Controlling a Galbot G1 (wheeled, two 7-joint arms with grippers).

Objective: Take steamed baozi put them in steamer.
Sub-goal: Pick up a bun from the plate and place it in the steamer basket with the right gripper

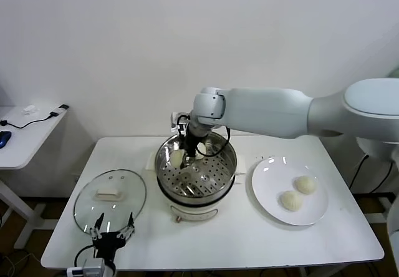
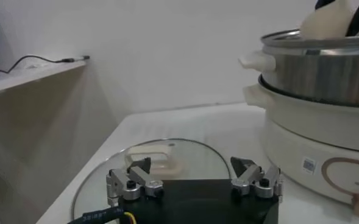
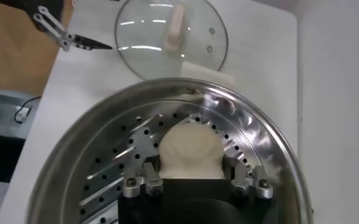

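Observation:
The steamer (image 1: 229, 165) stands mid-table on its white base, with the perforated tray inside. My right gripper (image 1: 187, 148) reaches down into it and is shut on a cream-white baozi (image 3: 189, 149), held just above the tray (image 3: 124, 152) near the pot's left wall. The same baozi shows in the head view (image 1: 178, 158) and over the rim in the left wrist view (image 2: 325, 23). A second pale bun (image 1: 202, 147) sits behind the gripper, partly hidden. Two more baozi (image 1: 305, 184) (image 1: 291, 200) lie on the white plate (image 1: 267, 183). My left gripper (image 1: 113, 232) is open and empty at the table's front left.
The glass lid (image 1: 111, 199) with a white handle lies flat left of the steamer, right in front of my left gripper (image 2: 190, 163). A side table (image 1: 25, 133) with cables stands at far left. The wall runs close behind the table.

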